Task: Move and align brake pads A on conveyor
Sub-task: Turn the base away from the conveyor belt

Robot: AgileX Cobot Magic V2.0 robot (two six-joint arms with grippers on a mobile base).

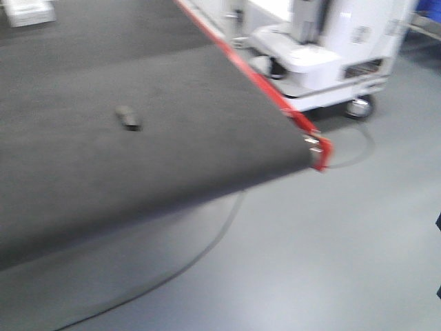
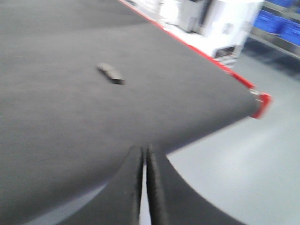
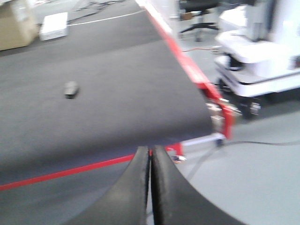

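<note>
Pad [image 1: 128, 117] | lone one in view, flat on conveyor [image 1: 207, 152], well inside its red edge [image 1: 262, 86] | left end effector [image 2: 145, 149] pressed together, empty | right end effector [image 3: 150, 149] same | views blurred | next: open wide first, come down astride pad's narrow width, grip lightly.

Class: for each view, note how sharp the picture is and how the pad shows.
Front view: motion-smeared, brake pad a dark smudge on the conveyor. Left wrist view: pad streaked, left claw soft. Right wrist view: slightly sharper, right claw soft.
</note>
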